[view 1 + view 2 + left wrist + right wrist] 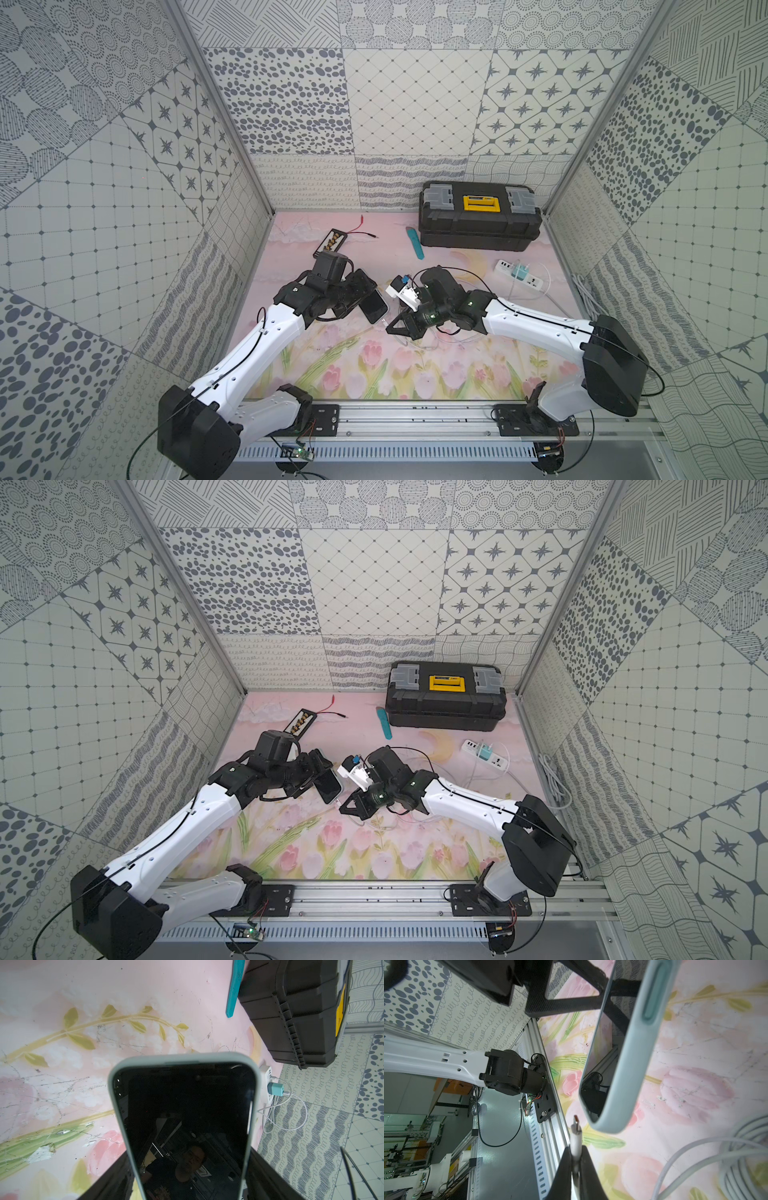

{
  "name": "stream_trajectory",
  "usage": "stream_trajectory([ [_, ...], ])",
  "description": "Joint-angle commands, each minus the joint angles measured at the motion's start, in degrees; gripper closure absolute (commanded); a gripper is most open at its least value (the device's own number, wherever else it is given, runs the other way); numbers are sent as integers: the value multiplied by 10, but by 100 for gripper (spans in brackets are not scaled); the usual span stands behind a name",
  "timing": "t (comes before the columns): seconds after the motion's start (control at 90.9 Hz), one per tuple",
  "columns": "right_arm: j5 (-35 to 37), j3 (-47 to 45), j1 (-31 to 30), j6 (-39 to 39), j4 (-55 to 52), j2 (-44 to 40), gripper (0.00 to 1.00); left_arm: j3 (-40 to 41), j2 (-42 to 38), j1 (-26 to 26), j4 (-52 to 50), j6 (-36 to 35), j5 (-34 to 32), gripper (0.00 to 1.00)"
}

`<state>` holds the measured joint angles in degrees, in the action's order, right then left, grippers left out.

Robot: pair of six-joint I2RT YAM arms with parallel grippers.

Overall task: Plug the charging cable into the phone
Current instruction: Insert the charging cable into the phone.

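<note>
On the left, our left hand [365,293] has the phone [374,306]. Its two fingers [114,1178] are spread wide, one on each long side of the phone, and they squeeze it there. The phone looks lifted off the pink flower surface [457,374], with its dark screen mostly facing up. Its long way runs from our left hand out toward the middle, and its free end points at our right hand.

In the middle is the small gap that matters. The plug [576,1129] of the charging cable [667,1164] sits just beside the phone's free end. It is not touching and not in. In the right wrist view the shiny tip points nearly along the phone's long way, but it sits a little off to the screen side of the rounded end. We cannot see the hole for the plug.

On the right, our right hand [576,1152] is pinched tight on the white plug, with only the tip poking out. The cable trails away behind it.

We think the right hand is the one to move. It should slide the tip sideways to the middle of the phone's end. Then it should push straight in along the phone's long way.
</note>
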<state>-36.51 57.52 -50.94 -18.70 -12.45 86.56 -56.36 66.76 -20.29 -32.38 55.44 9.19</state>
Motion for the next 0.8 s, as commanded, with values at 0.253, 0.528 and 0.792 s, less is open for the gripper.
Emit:
stream_trajectory([
  [0.253,31,13,-2,23,11,16,100,-21,22,2,11,-5,19,100],
  [0.528,33,-2,-3,47,5,7,100,-43,29,3,-25,-3,14,100],
  [0.792,48,7,-2,50,6,4,100,-45,32,3,-31,-3,20,100],
])
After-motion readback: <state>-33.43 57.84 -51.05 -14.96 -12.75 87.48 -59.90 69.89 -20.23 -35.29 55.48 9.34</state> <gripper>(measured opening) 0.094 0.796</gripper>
